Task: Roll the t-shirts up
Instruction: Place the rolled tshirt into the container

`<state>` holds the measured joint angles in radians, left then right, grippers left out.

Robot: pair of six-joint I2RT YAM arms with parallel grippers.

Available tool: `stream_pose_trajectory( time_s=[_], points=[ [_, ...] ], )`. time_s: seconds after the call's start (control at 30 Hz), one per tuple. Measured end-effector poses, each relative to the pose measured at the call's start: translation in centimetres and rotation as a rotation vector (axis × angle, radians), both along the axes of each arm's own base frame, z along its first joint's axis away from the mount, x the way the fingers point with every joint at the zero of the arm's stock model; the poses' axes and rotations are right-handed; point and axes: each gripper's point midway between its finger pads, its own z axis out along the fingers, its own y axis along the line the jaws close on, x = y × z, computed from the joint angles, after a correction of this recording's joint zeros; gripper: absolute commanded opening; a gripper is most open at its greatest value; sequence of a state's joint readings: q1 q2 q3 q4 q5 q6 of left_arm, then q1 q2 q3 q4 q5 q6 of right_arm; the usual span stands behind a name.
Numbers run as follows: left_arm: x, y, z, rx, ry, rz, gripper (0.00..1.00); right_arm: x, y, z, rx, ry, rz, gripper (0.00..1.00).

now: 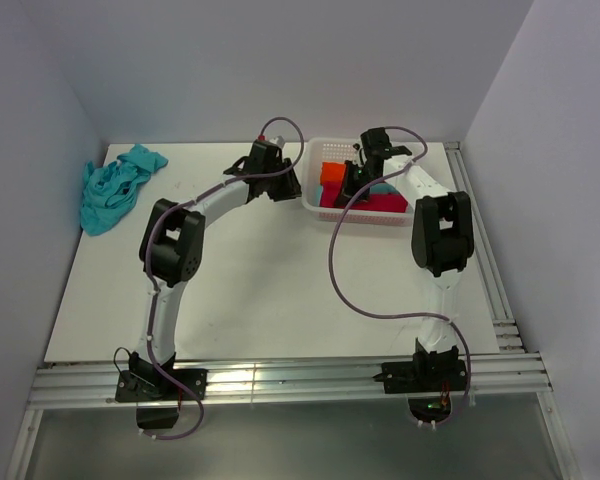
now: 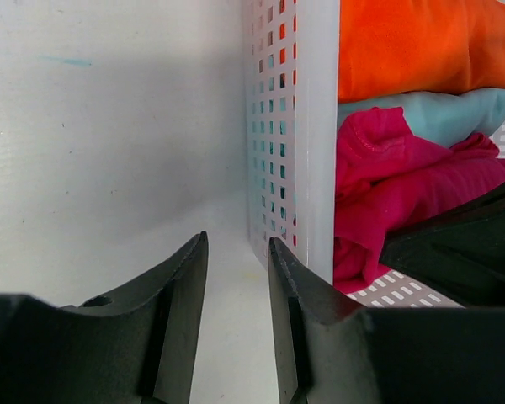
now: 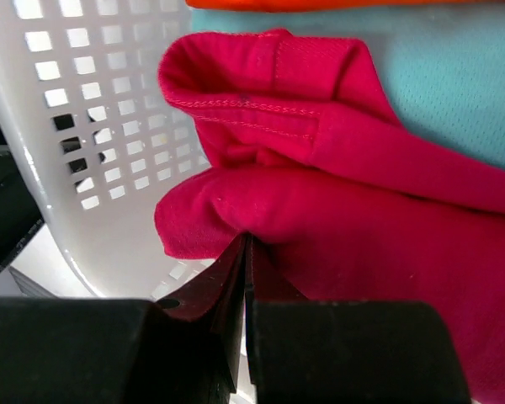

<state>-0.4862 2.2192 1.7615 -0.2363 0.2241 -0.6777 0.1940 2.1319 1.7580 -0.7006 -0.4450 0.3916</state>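
Note:
A crimson-red t-shirt (image 3: 362, 219) lies in the white basket (image 1: 310, 190), on top of a folded turquoise one (image 3: 454, 84) and beside an orange one (image 2: 412, 42). My right gripper (image 3: 247, 240) is shut on a fold of the red shirt, close to the basket's left wall (image 3: 93, 126). In the top view it (image 1: 355, 185) reaches down into the basket. My left gripper (image 2: 237, 248) is open and empty, low over the table just outside that wall (image 2: 290, 126). The red shirt (image 2: 404, 185) also shows in the left wrist view. Another turquoise t-shirt (image 1: 115, 185) lies crumpled at the table's far left.
The basket stands at the back of the white table, right of centre. Grey walls close the table on the left, back and right. An aluminium rail (image 1: 280, 380) runs along the near edge by the arm bases.

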Motion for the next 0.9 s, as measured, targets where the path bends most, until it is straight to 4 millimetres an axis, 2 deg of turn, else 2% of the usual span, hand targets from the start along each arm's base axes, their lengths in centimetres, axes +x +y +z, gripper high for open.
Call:
stream_pose_trajectory(
  time_s=[0.37, 0.47, 0.6, 0.67, 0.73, 0.9],
  points=[
    [0.2, -0.7, 0.1, -0.002, -0.005, -0.009, 0.39, 0.8, -0.2, 0.2, -0.036, -0.023, 0.0, 0.07],
    [0.2, -0.8, 0.1, -0.003, -0.006, -0.011, 0.39, 1.3, -0.1, 1.0, -0.034, -0.033, 0.0, 0.07],
    [0.2, -0.9, 0.4, -0.005, -0.009, -0.012, 0.39, 3.0, 0.2, 3.2, -0.02, -0.097, -0.001, 0.07],
    [0.2, -1.1, 0.4, -0.007, -0.011, -0.015, 0.39, 3.2, 0.2, 3.3, -0.018, -0.104, -0.002, 0.07],
    [0.2, -1.2, 0.5, -0.011, -0.012, -0.021, 0.39, 3.2, 0.2, 2.7, -0.02, -0.093, -0.001, 0.07],
    [0.0, -1.8, 0.7, -0.02, -0.014, -0.036, 0.39, 2.1, 0.0, -0.7, -0.034, -0.019, -0.002, 0.06]
  ],
)
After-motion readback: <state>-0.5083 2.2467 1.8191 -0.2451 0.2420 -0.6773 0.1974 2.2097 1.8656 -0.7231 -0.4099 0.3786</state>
